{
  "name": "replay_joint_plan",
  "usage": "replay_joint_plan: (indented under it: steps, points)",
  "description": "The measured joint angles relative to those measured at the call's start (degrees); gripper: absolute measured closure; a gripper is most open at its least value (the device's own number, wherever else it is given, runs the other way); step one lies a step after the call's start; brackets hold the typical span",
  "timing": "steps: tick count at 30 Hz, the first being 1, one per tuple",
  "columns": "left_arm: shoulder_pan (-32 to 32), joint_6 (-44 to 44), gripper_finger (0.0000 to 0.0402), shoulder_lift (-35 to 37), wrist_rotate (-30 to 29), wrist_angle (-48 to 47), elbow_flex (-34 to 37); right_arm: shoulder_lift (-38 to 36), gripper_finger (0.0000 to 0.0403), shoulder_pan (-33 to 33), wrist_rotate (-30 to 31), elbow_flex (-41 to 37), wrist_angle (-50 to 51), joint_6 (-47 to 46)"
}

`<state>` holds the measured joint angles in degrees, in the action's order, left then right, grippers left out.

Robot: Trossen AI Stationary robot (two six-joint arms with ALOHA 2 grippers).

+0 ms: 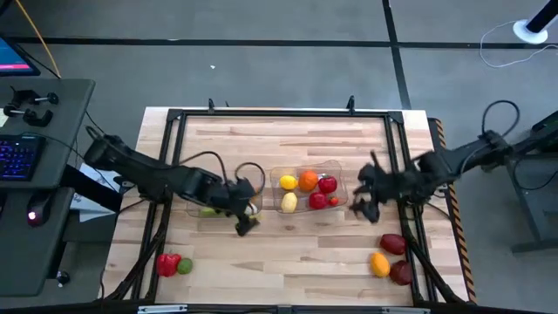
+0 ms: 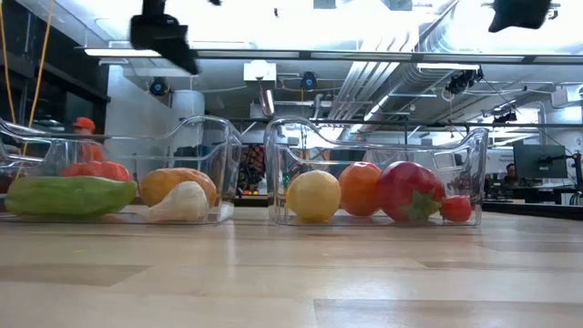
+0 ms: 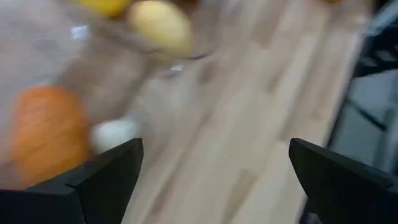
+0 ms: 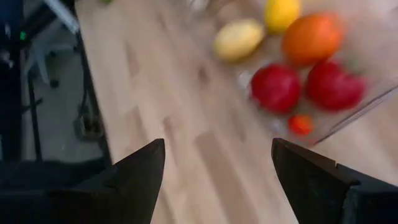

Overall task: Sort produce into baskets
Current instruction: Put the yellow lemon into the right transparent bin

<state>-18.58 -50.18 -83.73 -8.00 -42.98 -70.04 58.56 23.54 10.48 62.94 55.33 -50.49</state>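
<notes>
Two clear baskets stand side by side mid-table. The left basket (image 1: 202, 209) (image 2: 118, 173) holds a green piece, a red one, an orange one (image 3: 46, 134) and a white one (image 3: 115, 134). The right basket (image 1: 342, 179) (image 2: 474, 155) holds two yellow pieces, an orange one, two red ones and a tiny red one (image 4: 301, 124). My left gripper (image 1: 246, 222) (image 3: 216, 146) hangs open over bare wood just near of the left basket's right end. Right of the right basket, my right gripper (image 1: 360, 208) (image 4: 217, 143) is open above the table, holding nothing.
Loose produce lies near the front edge: a red piece (image 1: 166, 263) and a green one (image 1: 185, 266) at the left; two maroon pieces (image 1: 392, 243) and a yellow-orange one (image 1: 379, 263) at the right. A black frame (image 1: 279, 113) rims the tabletop.
</notes>
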Motion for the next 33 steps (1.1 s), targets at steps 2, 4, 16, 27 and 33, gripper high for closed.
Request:
replay_joint_plan:
  steps: [2, 4, 16, 27, 33]
  points:
    - [0.0, 0.8, 0.0011, -1.6, 2.5, 4.5, 0.0, 2.2, 0.0116, 5.2, 1.0, 0.0, 0.0, -4.8]
    - [-0.2, 0.8, 0.0011, -2.1, 5.0, 7.0, 0.0, 5.3, 0.0116, 10.0, 1.6, 0.0, -0.4, -10.1]
    - [1.4, 9.9, 0.0011, 11.6, -1.8, 8.2, 0.0, 26.7, 0.0116, 24.9, -15.8, 0.0, -0.6, -46.8]
    - [4.4, 16.8, 0.0011, 22.7, -8.9, 6.3, -0.1, 34.8, 0.0116, 27.6, -22.0, 0.0, 3.2, -71.6]
    - [4.4, 18.3, 0.0011, 23.1, -9.3, 2.1, -0.1, 41.1, 0.0116, 27.5, -25.0, 0.0, 2.7, -67.3]
